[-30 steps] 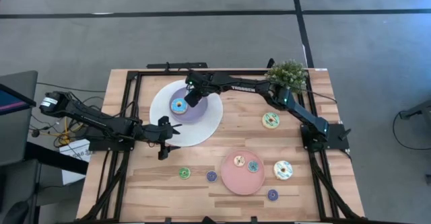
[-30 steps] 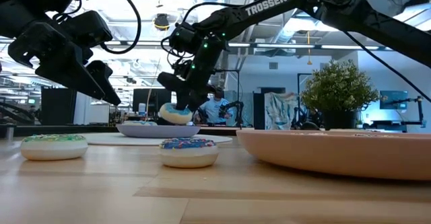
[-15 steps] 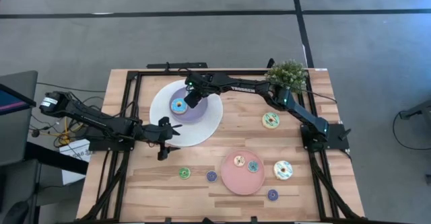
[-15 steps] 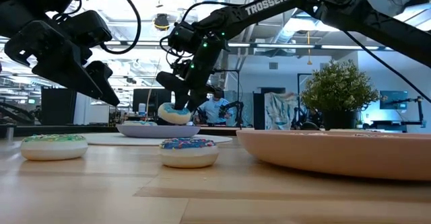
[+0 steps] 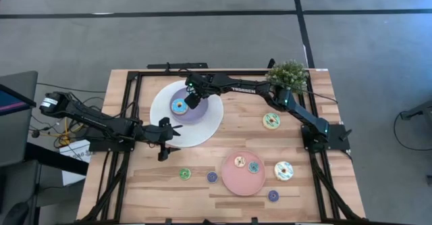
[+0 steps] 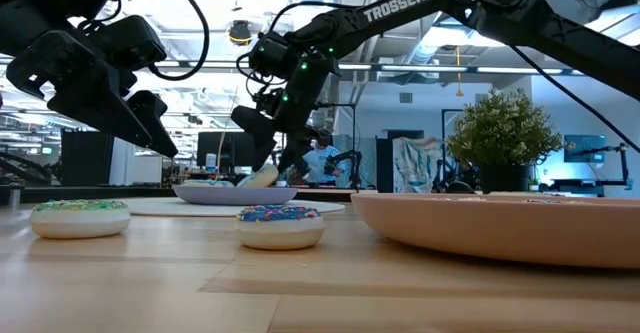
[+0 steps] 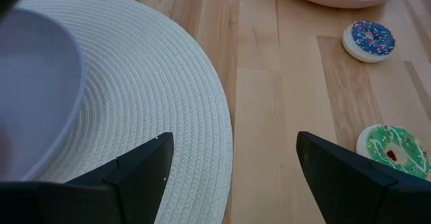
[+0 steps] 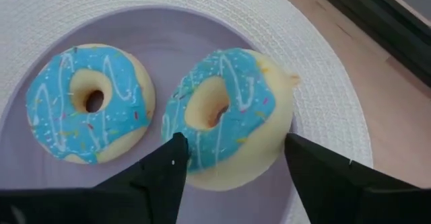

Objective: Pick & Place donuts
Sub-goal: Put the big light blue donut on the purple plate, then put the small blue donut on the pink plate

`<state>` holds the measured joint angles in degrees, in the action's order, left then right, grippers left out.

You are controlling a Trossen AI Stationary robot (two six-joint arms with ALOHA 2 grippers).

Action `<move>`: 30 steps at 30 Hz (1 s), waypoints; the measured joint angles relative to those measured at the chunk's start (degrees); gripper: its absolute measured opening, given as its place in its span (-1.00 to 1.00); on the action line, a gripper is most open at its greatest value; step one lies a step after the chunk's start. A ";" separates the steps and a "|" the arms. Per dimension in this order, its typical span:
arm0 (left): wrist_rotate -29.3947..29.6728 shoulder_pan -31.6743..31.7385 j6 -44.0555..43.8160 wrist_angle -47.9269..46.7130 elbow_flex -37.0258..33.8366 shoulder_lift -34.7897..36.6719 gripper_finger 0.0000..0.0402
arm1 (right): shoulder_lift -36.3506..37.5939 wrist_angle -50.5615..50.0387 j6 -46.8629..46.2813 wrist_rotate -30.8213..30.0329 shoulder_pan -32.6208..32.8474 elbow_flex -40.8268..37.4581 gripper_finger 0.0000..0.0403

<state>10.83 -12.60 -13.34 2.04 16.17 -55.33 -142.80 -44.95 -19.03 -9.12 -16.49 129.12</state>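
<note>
I take the lilac plate (image 5: pixel 191 108) as my reference; it sits on a round white woven mat (image 5: pixel 206 127) toward the far side of the table. The right gripper (image 5: pixel 191 101) hangs over the plate with its fingers spread and nothing clamped between them; a blue-iced donut (image 8: pixel 229 116) lies just in front of those fingers, tilted on its edge against the plate, cream dough showing at its side. A second blue-iced donut (image 8: pixel 91 103) lies flat beside it on the same plate, with white zigzag lines and sprinkles on the icing. The left gripper (image 5: pixel 170 133) waits at the mat's near-left edge, fingers apart and empty. Nearer to me than the lilac plate stands a pink plate (image 5: pixel 233 181) carrying a cream mini donut (image 5: pixel 239 161) with brown lines and a teal mini donut (image 5: pixel 254 167). Left of the pink plate lie a green mini donut (image 5: pixel 185 174) and a purple mini donut (image 5: pixel 212 177); right of it, a cream donut (image 5: pixel 283 170) and another purple mini (image 5: pixel 273 195). A potted plant (image 5: pixel 288 74) stands well right of the lilac plate, a green-iced donut (image 5: pixel 271 121) near it.
</note>
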 joint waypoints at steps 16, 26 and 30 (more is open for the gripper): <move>0.00 0.00 0.00 -0.02 0.01 0.00 0.54 | 0.20 -1.73 -0.71 6.43 0.09 0.00 -0.03; 0.00 0.00 -0.09 0.03 0.01 0.00 0.54 | 2.78 -9.11 -3.42 7.85 -0.44 0.44 -0.09; 0.00 0.00 -0.84 0.01 0.01 -0.01 0.54 | 4.08 -9.78 -2.61 7.70 -0.37 0.52 -0.08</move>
<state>10.83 -12.60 -14.18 2.05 16.18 -55.34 -138.73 -54.73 -21.64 -1.42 -16.86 129.64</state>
